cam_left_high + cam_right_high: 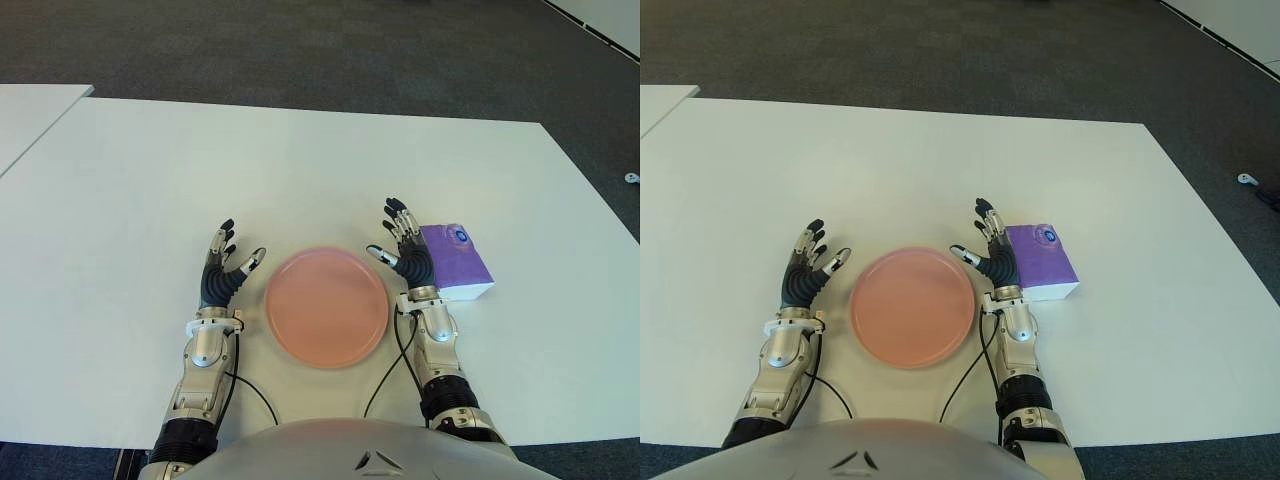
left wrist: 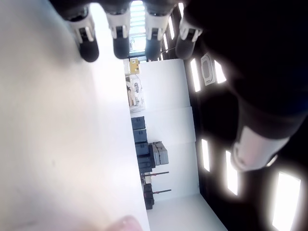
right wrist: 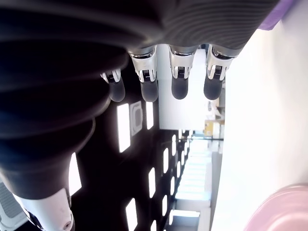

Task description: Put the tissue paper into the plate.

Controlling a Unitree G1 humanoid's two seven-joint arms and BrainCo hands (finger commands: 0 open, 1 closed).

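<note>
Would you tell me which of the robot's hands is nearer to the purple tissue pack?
The right hand: it shows open right beside the tissue pack, on its plate side. The left hand shows open to the left of the pink plate, on the side away from the pack.

The right hand [image 1: 405, 250] hides the near-left edge of the tissue pack [image 1: 456, 262], so whether its fingers [image 1: 397, 215] touch the pack cannot be told. In the right wrist view only a sliver of the plate [image 3: 288, 211] shows beyond the fingertips.
</note>
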